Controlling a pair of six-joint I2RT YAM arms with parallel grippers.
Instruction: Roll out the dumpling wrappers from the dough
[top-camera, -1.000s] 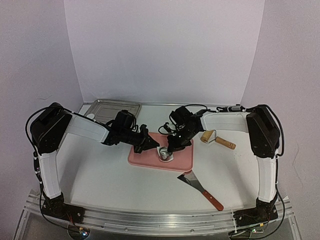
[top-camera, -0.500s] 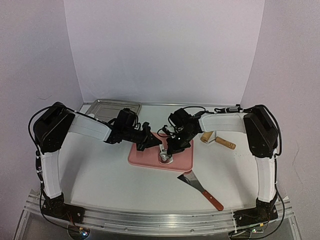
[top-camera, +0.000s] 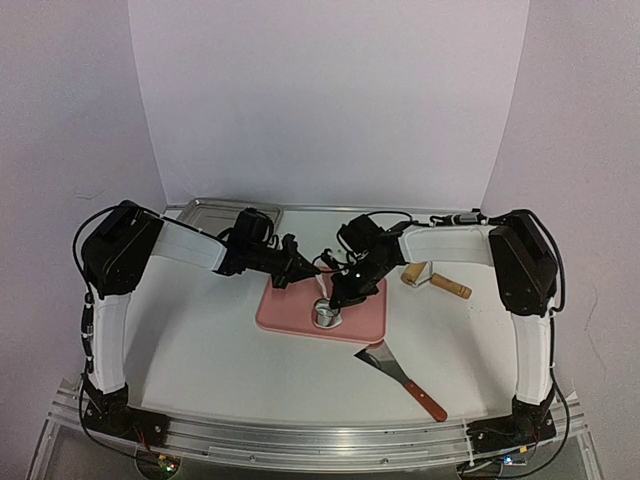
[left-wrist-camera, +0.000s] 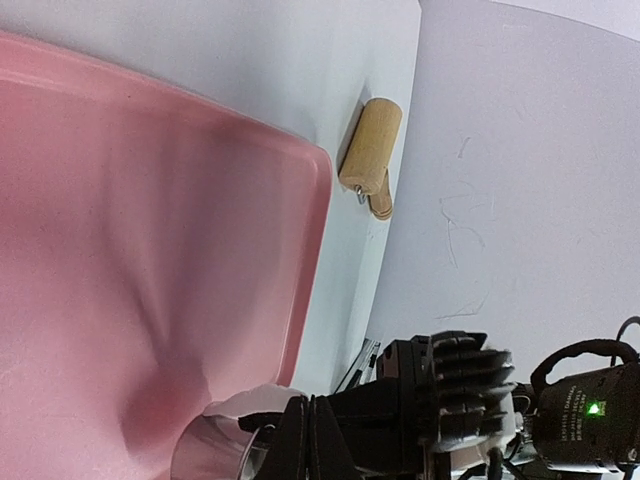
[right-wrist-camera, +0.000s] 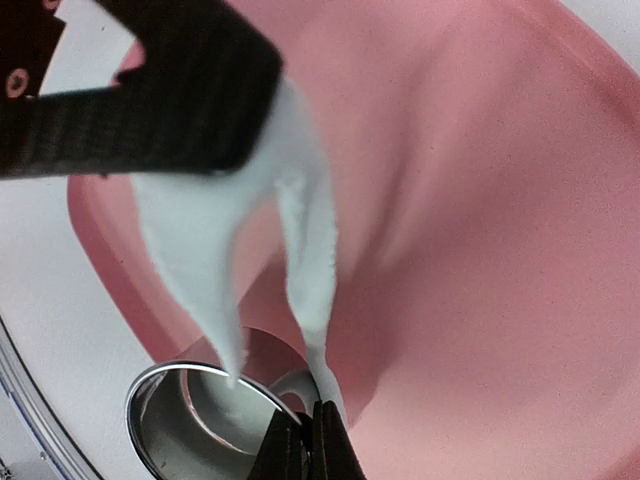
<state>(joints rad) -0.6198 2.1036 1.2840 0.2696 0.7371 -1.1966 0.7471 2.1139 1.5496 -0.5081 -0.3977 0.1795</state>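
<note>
My left gripper tight on one dough scrap (right-wrist-camera: 300, 230) and right gripper tight on the rim of the ring cutter (right-wrist-camera: 150, 400)

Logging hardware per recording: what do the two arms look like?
Both match: the left arm and right arm have white link shells, bulky black joint housings and black jaws. Loose black cables loop along them. They are bolted to an aluminium rail. A small green light glows on the right wrist housing.

White worktop (top-camera: 200, 340), pink board (top-camera: 290, 318) lay beneath both jaws, steel tray (top-camera: 215, 212) behind the left jaws, wooden roller (top-camera: 437, 279) beyond the right jaws, scraper (top-camera: 402, 377) nearer the bases.
</note>
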